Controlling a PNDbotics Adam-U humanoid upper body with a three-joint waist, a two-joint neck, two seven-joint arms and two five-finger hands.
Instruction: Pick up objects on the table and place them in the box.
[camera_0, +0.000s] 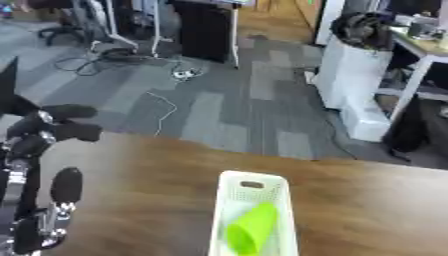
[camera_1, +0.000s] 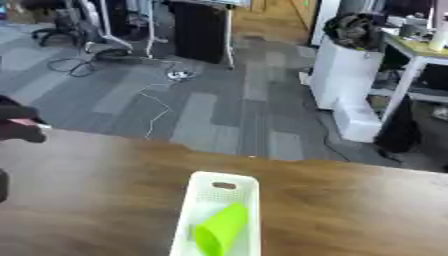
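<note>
nearest the camera, a white perforated box (camera_0: 252, 200) stood on the brown desk (camera_0: 367, 200), a bright green cone-shaped object (camera_0: 249, 229) already lying inside it, tilted toward the lower edge. the left hand (camera_0: 35, 150) hovered at the view's left side above the desk, its fingers (camera_0: 72, 132) spread and relaxed, holding nothing. the right hand showed in neither view. no other loose object was visible on the desk, so the placing step looked done; the next move probably called for searching out another item.
</note>
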